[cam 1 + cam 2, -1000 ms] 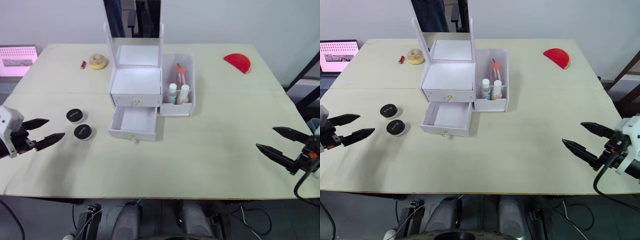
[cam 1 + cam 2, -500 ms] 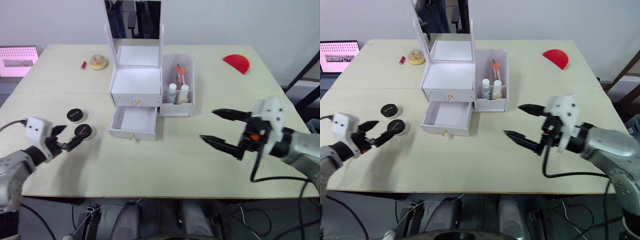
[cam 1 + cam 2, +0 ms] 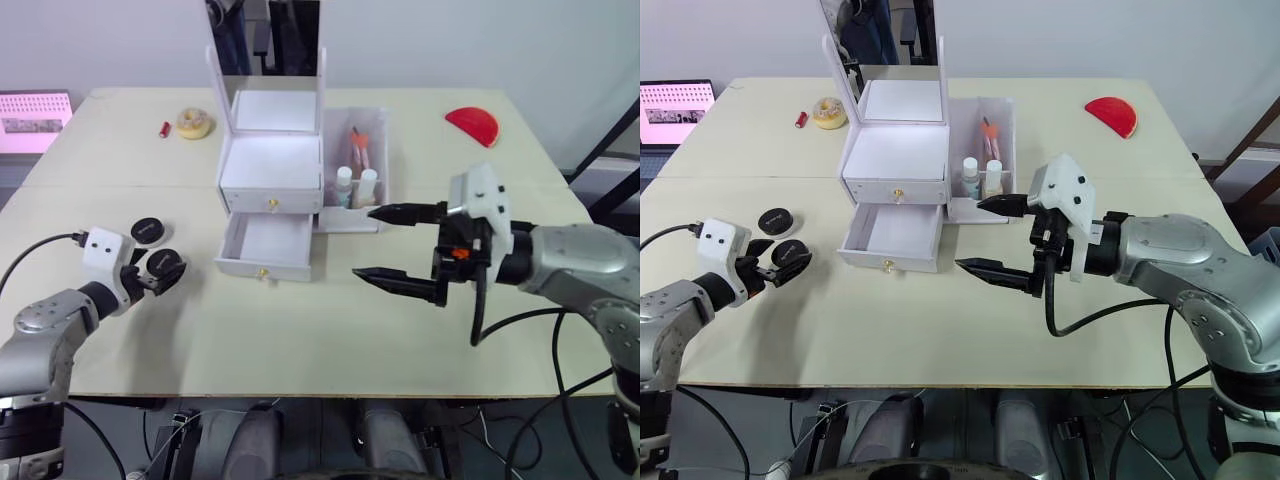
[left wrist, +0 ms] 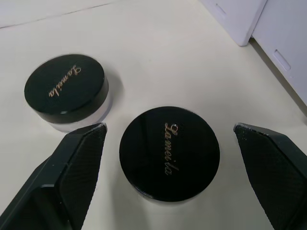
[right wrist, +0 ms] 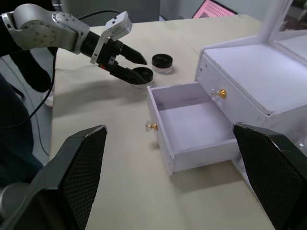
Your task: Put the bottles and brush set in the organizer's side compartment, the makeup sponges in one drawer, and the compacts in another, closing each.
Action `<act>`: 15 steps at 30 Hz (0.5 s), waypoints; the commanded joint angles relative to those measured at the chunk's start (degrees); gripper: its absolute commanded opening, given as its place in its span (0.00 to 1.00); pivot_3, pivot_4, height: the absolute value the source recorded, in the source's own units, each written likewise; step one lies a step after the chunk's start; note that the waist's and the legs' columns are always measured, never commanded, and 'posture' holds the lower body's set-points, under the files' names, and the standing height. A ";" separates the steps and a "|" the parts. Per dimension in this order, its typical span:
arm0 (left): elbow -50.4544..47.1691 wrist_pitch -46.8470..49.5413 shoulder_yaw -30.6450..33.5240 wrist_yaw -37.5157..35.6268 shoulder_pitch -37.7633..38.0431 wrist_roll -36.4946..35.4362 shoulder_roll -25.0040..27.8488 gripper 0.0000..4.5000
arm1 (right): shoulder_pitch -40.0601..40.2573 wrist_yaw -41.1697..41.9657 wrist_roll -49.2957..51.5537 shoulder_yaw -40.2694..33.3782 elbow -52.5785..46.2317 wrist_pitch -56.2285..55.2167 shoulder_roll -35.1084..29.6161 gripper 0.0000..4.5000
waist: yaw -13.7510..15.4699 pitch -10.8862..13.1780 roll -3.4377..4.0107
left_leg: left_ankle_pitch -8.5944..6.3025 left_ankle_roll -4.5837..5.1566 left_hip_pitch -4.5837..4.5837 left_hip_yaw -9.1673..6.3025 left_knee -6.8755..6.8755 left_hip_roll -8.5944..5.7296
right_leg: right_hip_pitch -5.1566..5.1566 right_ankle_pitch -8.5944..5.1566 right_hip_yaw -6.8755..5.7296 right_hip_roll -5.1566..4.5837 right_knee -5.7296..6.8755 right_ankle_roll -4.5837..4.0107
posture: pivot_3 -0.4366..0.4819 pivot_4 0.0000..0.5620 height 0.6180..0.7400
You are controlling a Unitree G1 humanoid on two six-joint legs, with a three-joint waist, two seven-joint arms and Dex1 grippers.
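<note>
The white organizer (image 3: 272, 160) stands at mid-table, top drawer (image 3: 272, 198) shut and bottom drawer (image 3: 268, 245) pulled out and empty. Its side compartment (image 3: 372, 125) holds two bottles (image 3: 356, 187) and the brush set (image 3: 358, 148). Two black-lidded compacts lie left of the drawer. My left gripper (image 4: 169, 128) is open, one finger on each side of the nearer compact (image 4: 169, 152); the other compact (image 4: 65, 91) sits just beyond. My right gripper (image 3: 365, 242) hangs wide open above the table, right of the open drawer. The makeup sponges are out of view.
A yellow ring-shaped item (image 3: 194, 123) and a small red item (image 3: 166, 129) lie at the back left. A red half-disc (image 3: 474, 125) lies at the back right. A pink screen (image 3: 35, 118) stands off the table's left edge.
My left gripper has come in from the table's left edge and now straddles the nearer compact. My right arm has swung from the right edge to beside the open drawer.
</note>
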 commanded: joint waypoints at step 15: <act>2.44 2.94 -2.31 1.89 -2.60 0.88 -1.53 0.99 | -5.15 4.14 -8.84 4.32 7.79 -3.89 3.38 1.00 | 0.02 0.00 0.00 | 0.00 0.00 0.02 0.00 0.01 -0.01 | 0.00 0.01 0.00 0.00 0.06 0.01 | 0.48 0.27 1.00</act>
